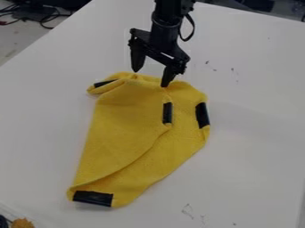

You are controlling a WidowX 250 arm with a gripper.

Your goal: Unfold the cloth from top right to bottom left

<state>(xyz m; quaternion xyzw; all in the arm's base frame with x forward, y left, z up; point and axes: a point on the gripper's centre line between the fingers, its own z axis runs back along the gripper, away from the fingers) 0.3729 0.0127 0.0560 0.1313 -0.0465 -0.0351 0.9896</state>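
Gripper (pixel 150 79) wide open at top edge of cloth (pixel 122 122), which lies folded on table (pixel 256 151); looks light, v. soft, prob. floppy, best pinched on top layer nr inner tape (pixel 167 113)

Seemingly a lab: robot arm (pixel 164 30), cables (pixel 42 21)

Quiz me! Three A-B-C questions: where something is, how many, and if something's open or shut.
1. Where's the gripper?
A) By the cloth's top
B) By its bottom
C) Bottom right corner

2. How many black patches show on the cloth?
A) Two
B) Seven
C) Four

3. How is the gripper?
A) Shut
B) Open
C) Holding a cup

Answers:
1 A: it hangs at the top edge.
2 C: top left, middle, right, bottom.
3 B: its fingers are spread apart.
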